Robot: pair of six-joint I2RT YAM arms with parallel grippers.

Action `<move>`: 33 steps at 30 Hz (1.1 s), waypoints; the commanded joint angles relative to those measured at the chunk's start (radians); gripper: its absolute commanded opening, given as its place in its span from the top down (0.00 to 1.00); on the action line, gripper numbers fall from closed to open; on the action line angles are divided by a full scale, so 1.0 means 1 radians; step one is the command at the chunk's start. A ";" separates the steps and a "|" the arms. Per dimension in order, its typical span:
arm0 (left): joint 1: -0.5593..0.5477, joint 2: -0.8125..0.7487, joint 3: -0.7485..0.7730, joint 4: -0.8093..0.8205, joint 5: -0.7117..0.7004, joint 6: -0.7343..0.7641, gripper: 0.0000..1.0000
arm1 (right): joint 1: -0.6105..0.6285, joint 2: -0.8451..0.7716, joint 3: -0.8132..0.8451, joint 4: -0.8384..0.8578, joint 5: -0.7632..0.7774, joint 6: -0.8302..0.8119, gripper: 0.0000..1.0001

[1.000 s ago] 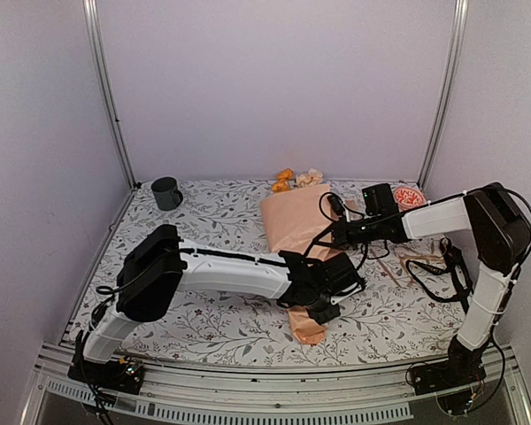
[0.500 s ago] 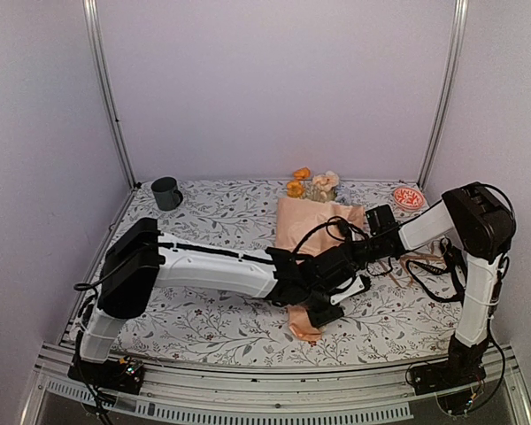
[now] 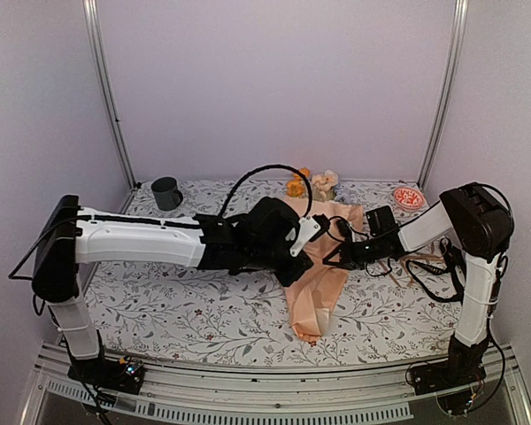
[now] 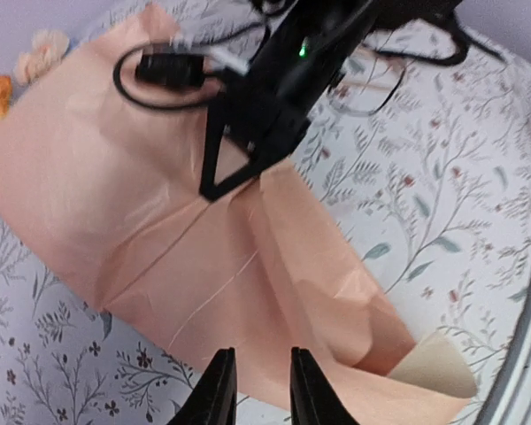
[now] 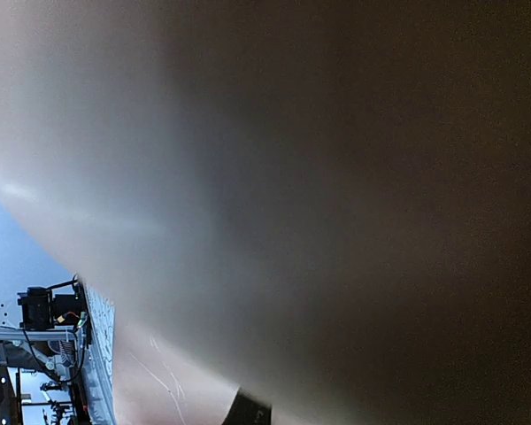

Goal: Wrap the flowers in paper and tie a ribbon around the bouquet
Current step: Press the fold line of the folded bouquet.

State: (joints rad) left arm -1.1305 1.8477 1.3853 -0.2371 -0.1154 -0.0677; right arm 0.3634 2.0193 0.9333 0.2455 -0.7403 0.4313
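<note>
Left wrist — left gripper [image 4: 260, 356] slightly parted, empty, above paper [image 4: 88, 195]

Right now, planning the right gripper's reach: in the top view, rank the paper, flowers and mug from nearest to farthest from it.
1. paper, directly beneath the right gripper.
2. flowers, back centre.
3. mug, back left.

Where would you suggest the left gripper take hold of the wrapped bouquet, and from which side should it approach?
I'd grip the narrow near end of the bouquet, coming down from above with the left gripper straddling it. There the paper tapers to a slim neck lying flat on the table cover, whereas the far part is wide and the right gripper occupies it.
</note>
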 commanded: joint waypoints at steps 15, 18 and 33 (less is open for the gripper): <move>-0.164 0.299 0.102 -0.043 -0.080 0.119 0.67 | -0.008 0.035 -0.042 0.016 0.043 0.035 0.99; -0.164 0.333 0.119 -0.079 -0.060 0.124 0.67 | -0.009 0.034 -0.046 0.023 0.041 0.040 0.99; -0.131 0.320 -0.023 -0.058 0.082 0.080 0.69 | -0.010 -0.191 -0.044 -0.038 0.074 0.029 0.91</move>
State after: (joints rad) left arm -1.2793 2.1593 1.4315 -0.2199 -0.1120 0.0319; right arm 0.3622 1.9362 0.8925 0.2569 -0.7235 0.4694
